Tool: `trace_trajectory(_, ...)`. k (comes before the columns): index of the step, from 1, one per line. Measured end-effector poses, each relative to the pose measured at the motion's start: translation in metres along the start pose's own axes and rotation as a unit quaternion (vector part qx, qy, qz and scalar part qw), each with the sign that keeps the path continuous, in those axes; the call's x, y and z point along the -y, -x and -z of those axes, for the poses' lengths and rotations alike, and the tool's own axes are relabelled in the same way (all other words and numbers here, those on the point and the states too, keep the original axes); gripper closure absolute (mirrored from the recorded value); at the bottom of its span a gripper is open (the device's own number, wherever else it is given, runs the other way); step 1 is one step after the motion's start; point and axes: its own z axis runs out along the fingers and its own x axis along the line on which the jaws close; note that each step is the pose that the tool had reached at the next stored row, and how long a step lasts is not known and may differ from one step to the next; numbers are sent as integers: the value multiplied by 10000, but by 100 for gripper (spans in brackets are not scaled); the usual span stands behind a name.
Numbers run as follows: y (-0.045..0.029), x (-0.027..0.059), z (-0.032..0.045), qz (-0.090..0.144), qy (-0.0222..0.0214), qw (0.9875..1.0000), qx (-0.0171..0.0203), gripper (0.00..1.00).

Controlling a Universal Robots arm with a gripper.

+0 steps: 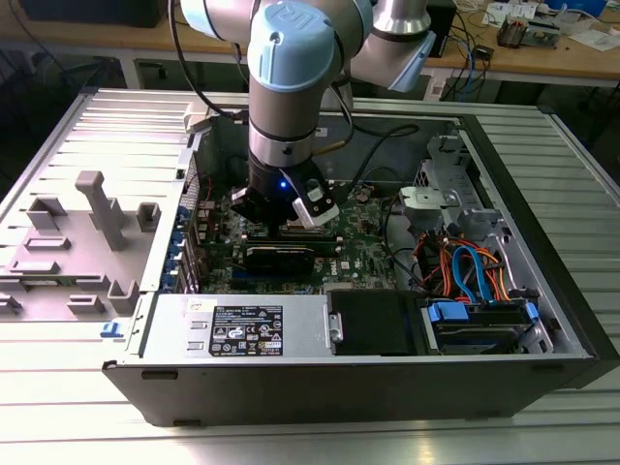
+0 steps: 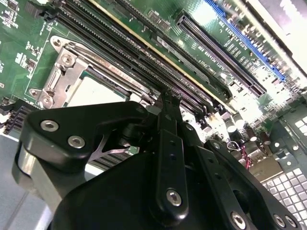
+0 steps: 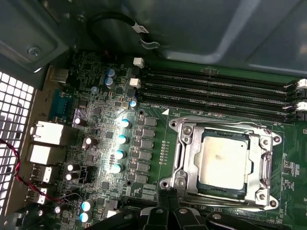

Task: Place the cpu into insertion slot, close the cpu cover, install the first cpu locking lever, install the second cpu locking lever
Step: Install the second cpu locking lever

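- Black gripper (image 2: 165, 103) linkages are sitting closest to the lens in the second wrist view, the fingers drawn together into one narrow tip, with nothing visible between them; the tip is pointing at the near edge of the socket.
- Just beyond that tip, the cpu (image 3: 224, 160) is lying flat inside the insertion slot (image 3: 184, 165), its dull silver top facing up.
- Over it, the cpu cover (image 3: 265, 165) appears to be lying down around the chip; I cannot tell whether either locking lever is latched.
- Risk, as I judge it: with the tip working this close to the socket edge, a sideways slip could be scraping the cover or nudging the chip off its seat, and pressing down on a mis-seated chip could be bending socket pins.
- Beyond the socket, long black memory slots (image 3: 216, 91) are running close by; a drifting finger could be catching them.
- Farthest out, in the exterior view, the arm (image 1: 286, 87) is reaching straight down into the open computer case (image 1: 504, 373), wrist vertical over the green motherboard (image 3: 103, 115).
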Motion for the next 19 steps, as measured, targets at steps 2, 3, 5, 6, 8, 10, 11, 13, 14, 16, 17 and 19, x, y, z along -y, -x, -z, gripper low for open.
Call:
trace_trajectory(2, 0, -11, -6, 0, 0, 10000, 0, 89)
trace_trajectory(3, 0, -15, -8, 0, 1, 10000, 0, 89)
trace_trajectory(5, -2, -17, -16, 1, 4, 10000, 1, 89)
trace_trajectory(6, -10, -18, -21, 0, 6, 10000, 1, 89)
trace_trajectory(8, -26, -21, -29, 0, 6, 10000, 0, 89)
trace_trajectory(10, -30, -22, -36, 0, 6, 10000, 0, 89)
trace_trajectory(11, -30, -23, -38, 1, 7, 10000, -1, 89)
trace_trajectory(13, -30, -29, -50, 1, 17, 10000, 2, 89)
trace_trajectory(14, -29, -31, -53, 1, 19, 10000, 3, 89)
trace_trajectory(16, -29, -34, -56, 2, 27, 10000, 4, 89)
trace_trajectory(17, -29, -36, -60, 2, 31, 10000, 6, 89)
trace_trajectory(19, -28, -40, -63, 2, 32, 10000, 7, 89)
